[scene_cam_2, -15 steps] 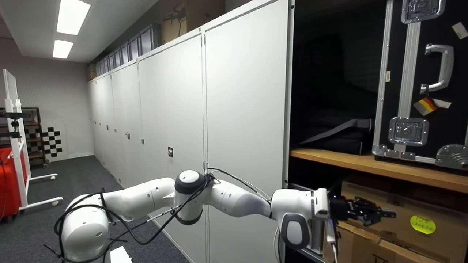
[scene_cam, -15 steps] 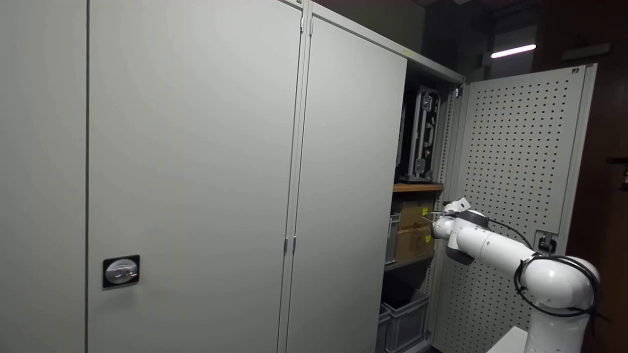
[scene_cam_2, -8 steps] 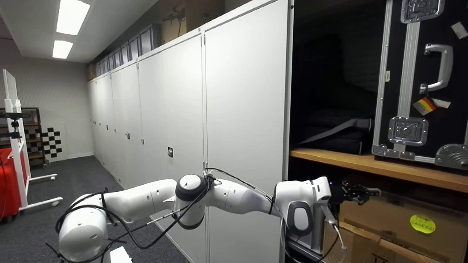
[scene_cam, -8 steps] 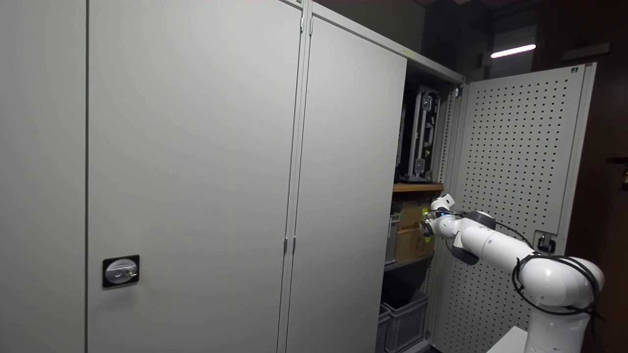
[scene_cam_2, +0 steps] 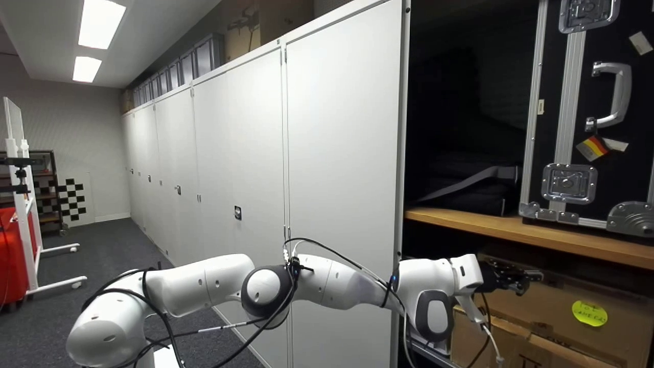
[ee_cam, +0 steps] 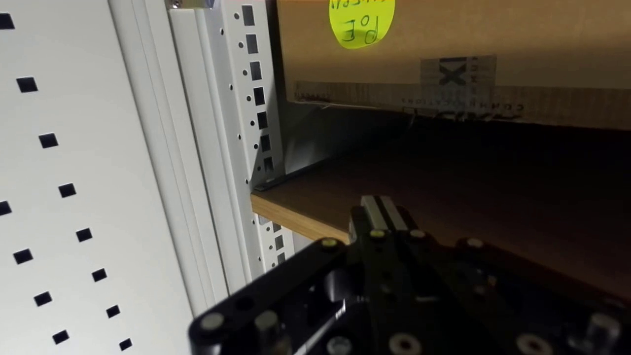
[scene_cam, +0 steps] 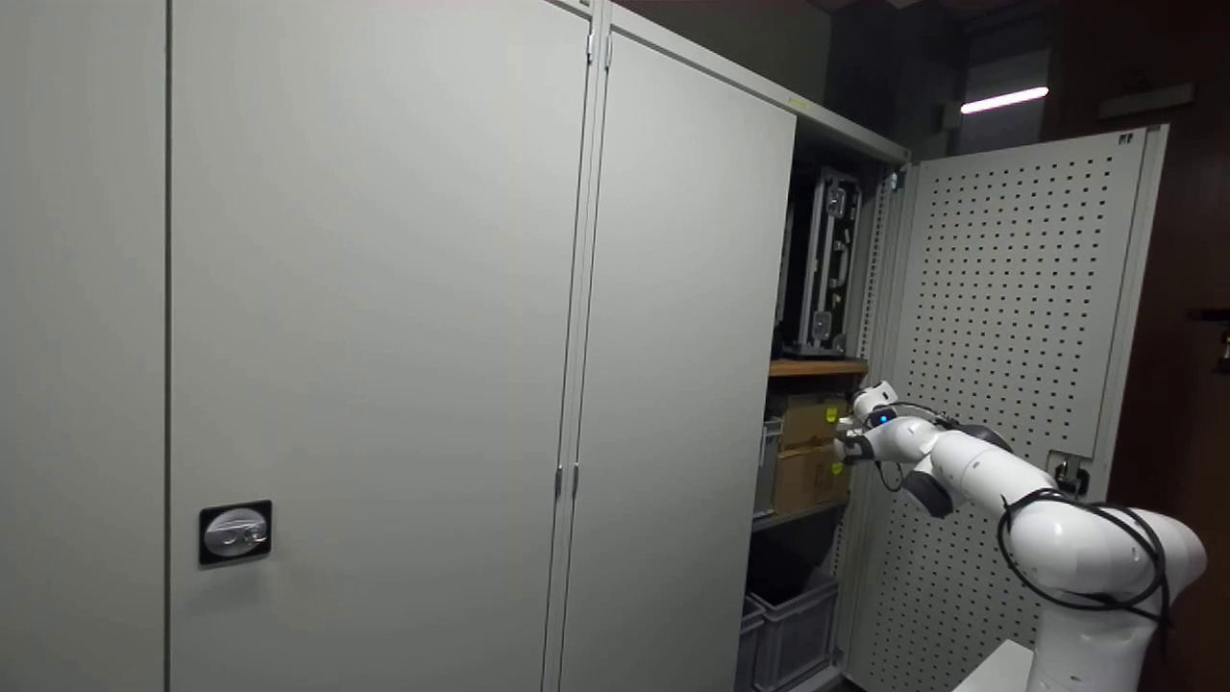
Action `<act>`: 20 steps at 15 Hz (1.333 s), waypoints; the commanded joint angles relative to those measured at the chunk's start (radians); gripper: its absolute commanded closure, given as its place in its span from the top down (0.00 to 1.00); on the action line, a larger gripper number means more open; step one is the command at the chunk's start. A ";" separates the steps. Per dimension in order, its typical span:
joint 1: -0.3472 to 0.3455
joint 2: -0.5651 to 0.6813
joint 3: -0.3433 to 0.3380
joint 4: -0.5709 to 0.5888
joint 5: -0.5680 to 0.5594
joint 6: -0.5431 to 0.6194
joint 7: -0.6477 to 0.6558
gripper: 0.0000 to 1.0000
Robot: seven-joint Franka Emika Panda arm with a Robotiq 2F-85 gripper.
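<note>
Black gripper [ee_cam: 383, 212], white arm [scene_cam_2: 199, 284], brown box [scene_cam_2: 534, 309] with yellow sticker [scene_cam_2: 589, 313], grey door [scene_cam: 1023, 303] with rows of dark squares [ee_cam: 67, 190]

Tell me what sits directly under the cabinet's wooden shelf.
Below the wooden shelf are a cardboard box with a yellow sticker, above a lower box, and a grey crate beside them. Whatever lies behind or inside the boxes is covered from view.

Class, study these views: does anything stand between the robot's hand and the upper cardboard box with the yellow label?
Nothing visible stands between the hand and the upper cardboard box; the wrist view shows nothing across its front. The wooden shelf lies above the box; what clearance it leaves the hand is hard to judge.
</note>
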State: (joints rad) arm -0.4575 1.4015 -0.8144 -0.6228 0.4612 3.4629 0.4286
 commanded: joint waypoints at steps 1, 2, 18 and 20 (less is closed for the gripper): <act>-0.115 -0.022 0.227 0.108 -0.280 -0.011 0.033 0.00; -0.136 -0.025 0.285 0.117 -0.363 -0.010 0.051 0.00; -0.413 -0.328 1.158 -0.301 -1.644 -0.002 0.503 0.00; -0.471 -0.374 1.205 -0.366 -1.777 -0.002 0.628 0.00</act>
State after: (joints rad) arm -0.8289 1.1673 0.3194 -0.7909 -1.1484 3.4612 0.9125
